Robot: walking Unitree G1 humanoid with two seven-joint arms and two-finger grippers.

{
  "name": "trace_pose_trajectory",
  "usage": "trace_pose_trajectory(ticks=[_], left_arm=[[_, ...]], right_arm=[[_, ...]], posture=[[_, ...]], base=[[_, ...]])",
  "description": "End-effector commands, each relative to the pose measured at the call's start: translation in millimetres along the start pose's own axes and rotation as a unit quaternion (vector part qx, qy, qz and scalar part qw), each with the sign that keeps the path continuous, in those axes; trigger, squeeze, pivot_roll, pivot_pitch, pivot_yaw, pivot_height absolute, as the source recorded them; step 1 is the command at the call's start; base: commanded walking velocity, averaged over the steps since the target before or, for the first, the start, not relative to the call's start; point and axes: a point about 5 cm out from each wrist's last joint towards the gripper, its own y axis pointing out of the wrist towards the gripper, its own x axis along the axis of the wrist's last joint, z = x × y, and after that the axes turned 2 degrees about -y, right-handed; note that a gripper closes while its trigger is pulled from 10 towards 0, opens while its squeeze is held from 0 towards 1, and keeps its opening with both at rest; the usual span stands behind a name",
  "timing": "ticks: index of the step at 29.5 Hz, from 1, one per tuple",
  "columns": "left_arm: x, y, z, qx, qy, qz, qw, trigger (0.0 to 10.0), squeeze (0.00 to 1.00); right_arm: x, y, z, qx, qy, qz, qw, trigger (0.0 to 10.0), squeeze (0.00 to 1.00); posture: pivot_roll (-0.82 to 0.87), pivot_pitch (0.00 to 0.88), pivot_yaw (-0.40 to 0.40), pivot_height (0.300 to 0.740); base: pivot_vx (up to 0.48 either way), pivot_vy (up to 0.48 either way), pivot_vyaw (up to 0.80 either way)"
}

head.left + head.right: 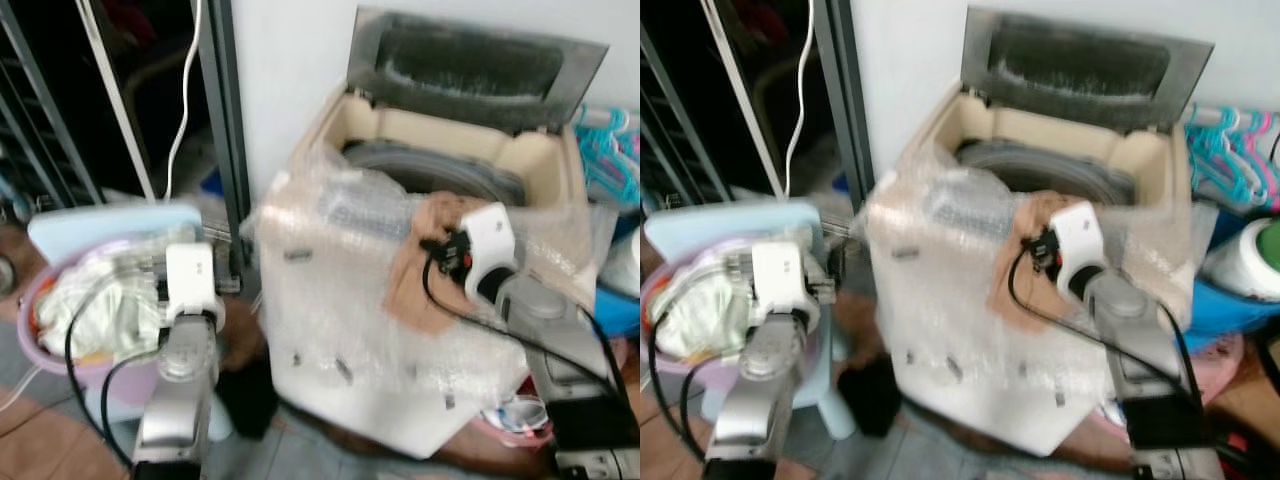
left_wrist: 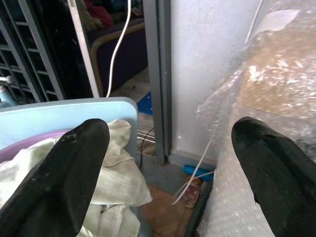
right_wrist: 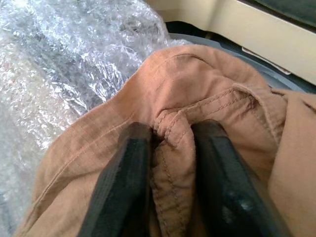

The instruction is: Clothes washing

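Note:
A top-loading washing machine [image 1: 300, 330] wrapped in bubble wrap stands with its lid [image 1: 470, 65] up and its drum [image 1: 440, 170] showing. A brown garment [image 1: 425, 260] hangs over the machine's front rim. My right gripper [image 3: 170, 148] is shut on a fold of this brown garment [image 3: 197, 94], right at the rim. My left gripper [image 2: 168, 163] is open and holds nothing; it hovers by a pink laundry basket [image 1: 30, 330] of pale clothes [image 1: 90, 310] to the left of the machine.
The basket sits on a light blue stool [image 1: 110, 220]. A dark metal door frame [image 1: 225, 130] and a white cable [image 1: 185, 90] stand behind it. Coloured hangers [image 1: 610, 150] and a blue tub [image 1: 620, 310] crowd the machine's right side.

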Motion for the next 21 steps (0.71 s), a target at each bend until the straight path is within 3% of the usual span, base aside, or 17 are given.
trace_pose_trajectory(ticks=[1,8,14,16,17,20,21], left_arm=[[1.2,1.1,1.1,0.004,0.003,0.001,1.000,10.0,0.00],[1.9,3.5,-1.0,0.005,0.002,-0.001,1.000,10.0,0.00],[3.2,5.3,0.6,0.013,-0.001,-0.004,1.000,10.0,0.00],[3.4,5.6,1.3,0.016,-0.002,-0.005,1.000,10.0,0.00],[3.6,5.8,1.8,0.018,-0.002,-0.005,1.000,10.0,0.00],[3.7,6.1,2.1,0.021,-0.002,-0.006,1.000,10.0,0.00],[3.7,6.2,2.1,0.021,-0.002,-0.006,1.000,10.0,0.00]], right_arm=[[-11.3,2.2,-13.5,-0.021,0.001,0.040,0.999,0.0,0.00],[22.4,20.0,-35.3,-0.020,-0.041,0.009,0.999,0.0,0.00],[82.8,39.6,-58.0,-0.032,-0.084,-0.059,0.994,0.0,0.00],[107.7,41.9,-66.1,-0.057,-0.094,-0.103,0.989,0.0,0.00],[130.6,40.7,-73.7,-0.090,-0.096,-0.150,0.980,0.0,0.00],[157.0,35.5,-84.2,-0.150,-0.099,-0.205,0.962,0.0,0.00],[159.2,35.8,-84.3,-0.155,-0.098,-0.210,0.960,4.6,0.00]], posture=[[-0.03,0.000,-0.048,0.740],[-0.03,0.000,-0.058,0.740],[-0.02,0.000,-0.072,0.740],[-0.02,0.000,-0.074,0.740],[-0.01,0.000,-0.075,0.740],[-0.01,0.000,-0.077,0.740],[-0.01,0.000,-0.077,0.740]], base=[[0.000,0.000,0.00],[0.000,0.000,0.00],[0.000,0.000,0.00],[0.000,0.000,0.00],[0.000,0.000,0.00],[0.000,0.000,0.00],[0.000,0.000,0.00]])
